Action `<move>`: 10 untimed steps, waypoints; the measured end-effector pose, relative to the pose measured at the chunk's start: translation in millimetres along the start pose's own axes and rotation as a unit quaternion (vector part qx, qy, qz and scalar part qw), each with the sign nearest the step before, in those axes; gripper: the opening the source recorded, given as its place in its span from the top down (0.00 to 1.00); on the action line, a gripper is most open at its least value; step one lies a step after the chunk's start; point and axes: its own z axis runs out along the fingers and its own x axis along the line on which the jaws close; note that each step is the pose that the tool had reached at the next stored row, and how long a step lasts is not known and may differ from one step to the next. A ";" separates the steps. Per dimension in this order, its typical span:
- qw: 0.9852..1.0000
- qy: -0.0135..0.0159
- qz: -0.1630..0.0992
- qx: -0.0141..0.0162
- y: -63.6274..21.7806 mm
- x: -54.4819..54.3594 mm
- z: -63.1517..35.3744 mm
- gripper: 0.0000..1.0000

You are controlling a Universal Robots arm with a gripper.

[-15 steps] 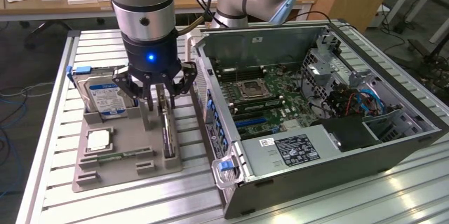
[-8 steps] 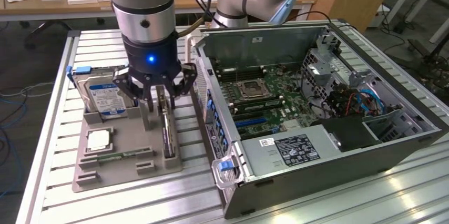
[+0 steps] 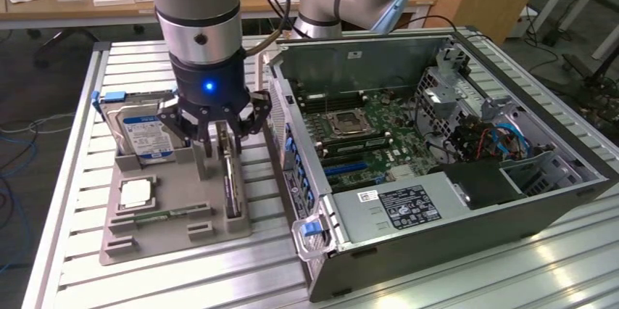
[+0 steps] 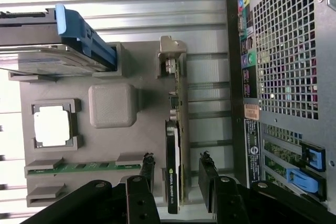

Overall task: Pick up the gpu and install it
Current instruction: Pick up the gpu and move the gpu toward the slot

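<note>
The gripper (image 4: 177, 157) hangs part open and empty, one finger on either side of, and clear of, the gpu (image 3: 232, 191), which stands on edge directly below in the grey tray (image 3: 164, 235), its long axis along the tray edge nearest the computer case (image 3: 435, 204).

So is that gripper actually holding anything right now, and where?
Nothing is held. The open gripper straddles the black cooler end of the gpu, which stands on edge in the grey tray, with a gap on each side.
</note>
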 end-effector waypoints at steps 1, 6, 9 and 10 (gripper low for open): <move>1.000 0.000 0.000 0.000 0.0 0.0 0.3 0.53; 1.000 0.000 0.000 0.000 -0.1 0.0 1.4 0.53; 1.000 0.000 0.000 0.000 -0.1 0.0 2.1 0.53; 1.000 0.000 0.000 0.000 -0.1 0.0 2.7 0.53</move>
